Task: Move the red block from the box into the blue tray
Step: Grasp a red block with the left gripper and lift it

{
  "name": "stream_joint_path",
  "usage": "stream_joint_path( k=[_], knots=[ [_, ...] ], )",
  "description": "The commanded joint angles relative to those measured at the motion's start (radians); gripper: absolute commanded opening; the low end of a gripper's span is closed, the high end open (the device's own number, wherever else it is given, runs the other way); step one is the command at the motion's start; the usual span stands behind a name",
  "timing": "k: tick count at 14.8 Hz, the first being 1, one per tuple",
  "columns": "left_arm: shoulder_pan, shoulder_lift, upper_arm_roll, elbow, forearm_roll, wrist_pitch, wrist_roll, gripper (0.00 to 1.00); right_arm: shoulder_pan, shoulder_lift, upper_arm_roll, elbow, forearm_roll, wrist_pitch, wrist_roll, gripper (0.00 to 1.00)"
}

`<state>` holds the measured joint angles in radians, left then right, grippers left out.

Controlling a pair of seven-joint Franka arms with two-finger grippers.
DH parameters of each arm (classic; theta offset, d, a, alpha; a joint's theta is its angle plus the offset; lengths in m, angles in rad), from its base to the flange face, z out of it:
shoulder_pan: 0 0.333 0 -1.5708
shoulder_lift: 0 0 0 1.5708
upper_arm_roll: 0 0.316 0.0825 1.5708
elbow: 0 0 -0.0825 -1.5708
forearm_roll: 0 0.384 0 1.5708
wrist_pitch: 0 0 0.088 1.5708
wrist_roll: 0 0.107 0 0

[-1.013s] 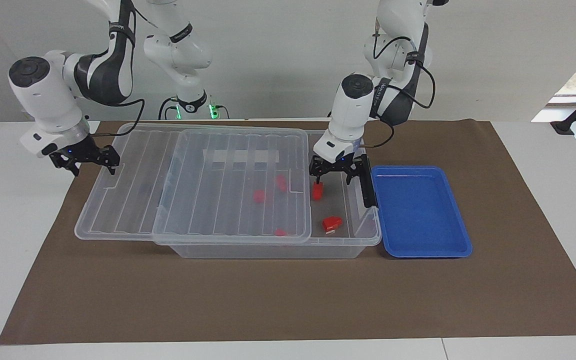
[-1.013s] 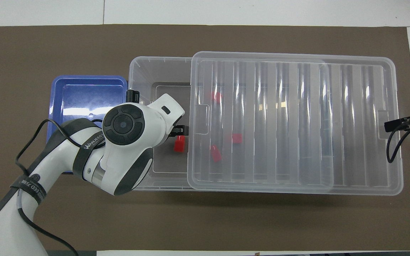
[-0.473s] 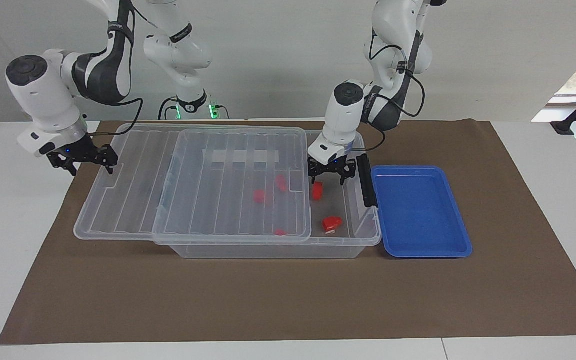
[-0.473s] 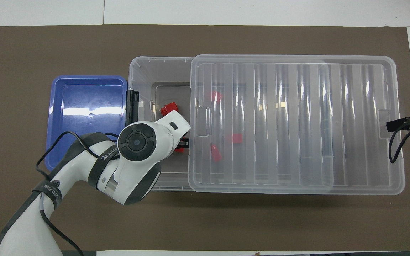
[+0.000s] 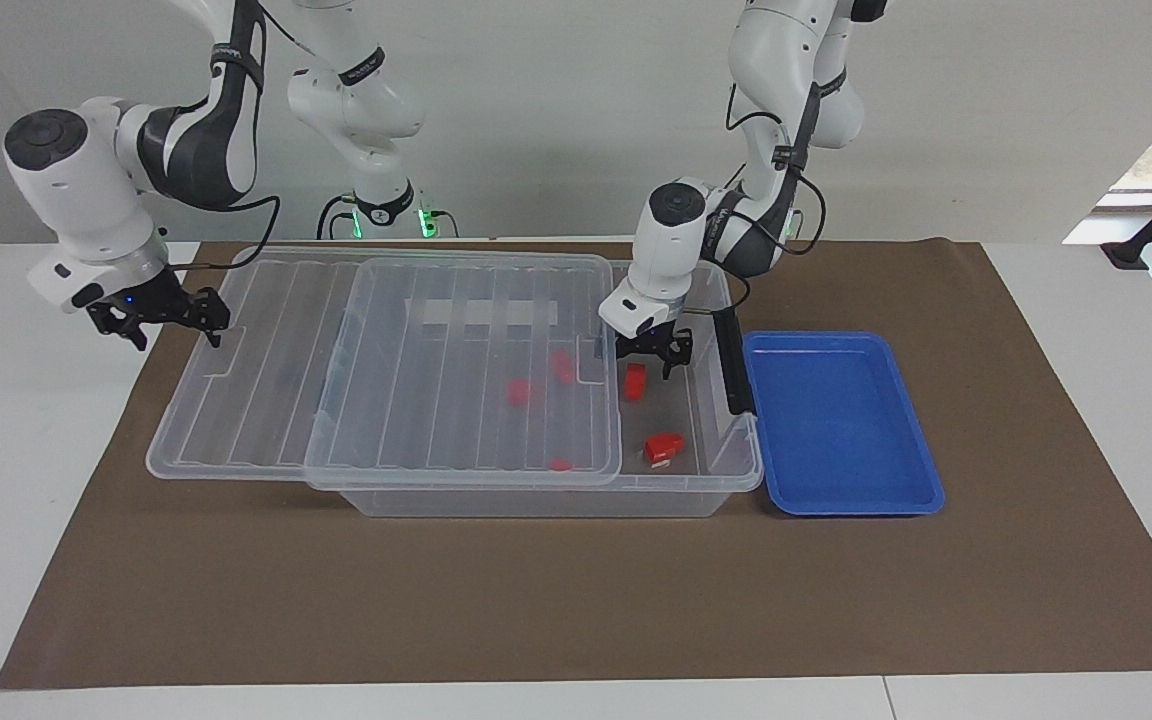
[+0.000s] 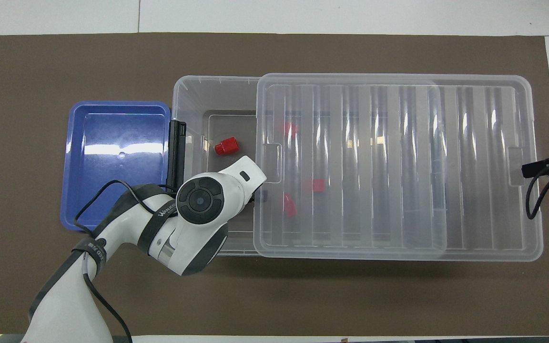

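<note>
The clear box (image 5: 536, 500) has its ribbed lid (image 5: 416, 400) slid toward the right arm's end, leaving the left arm's end uncovered. In that uncovered part stands a small red block (image 5: 634, 380). My left gripper (image 5: 651, 362) is lowered into the box right over it, open, fingertips level with the block's top. The overhead view hides this block and the gripper under the left wrist (image 6: 203, 200). The blue tray (image 5: 841, 425) lies beside the box, with nothing in it. My right gripper (image 5: 161, 318) is at the lid's end.
A red block with a white patch (image 5: 663, 448) lies in the uncovered part, farther from the robots. Under the lid are three more red blocks (image 6: 319, 186). A dark latch handle (image 5: 731, 365) stands between box and tray. Brown mat (image 5: 576, 600) surrounds everything.
My left gripper has sunk lower into the box and shifted toward the lid's edge, over the red block. The right gripper and the lid have drifted slightly toward the right arm's end.
</note>
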<state>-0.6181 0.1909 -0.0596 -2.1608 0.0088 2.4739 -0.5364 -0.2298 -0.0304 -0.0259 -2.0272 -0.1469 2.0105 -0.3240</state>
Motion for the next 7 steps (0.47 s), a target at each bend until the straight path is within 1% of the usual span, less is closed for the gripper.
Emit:
stream_joint_path(
  k=[1, 3, 5, 7],
  knots=[
    [-0.014, -0.010, 0.015, -0.042, -0.004, 0.056, -0.013, 0.89, -0.020, 0.007, 0.006, 0.009, -0.017, 0.008, -0.038, 1.00],
    [-0.014, -0.007, 0.015, -0.044, -0.004, 0.060, -0.011, 0.83, -0.026, 0.007, 0.006, 0.010, -0.017, 0.010, -0.040, 1.00],
    [-0.025, -0.001, 0.015, -0.050, -0.004, 0.056, -0.013, 0.72, -0.028, 0.006, 0.006, 0.010, -0.017, 0.010, -0.044, 1.00],
    [-0.041, 0.007, 0.017, -0.048, -0.004, 0.040, -0.014, 0.26, -0.033, 0.006, 0.006, 0.010, -0.017, 0.010, -0.049, 1.00]
  ],
)
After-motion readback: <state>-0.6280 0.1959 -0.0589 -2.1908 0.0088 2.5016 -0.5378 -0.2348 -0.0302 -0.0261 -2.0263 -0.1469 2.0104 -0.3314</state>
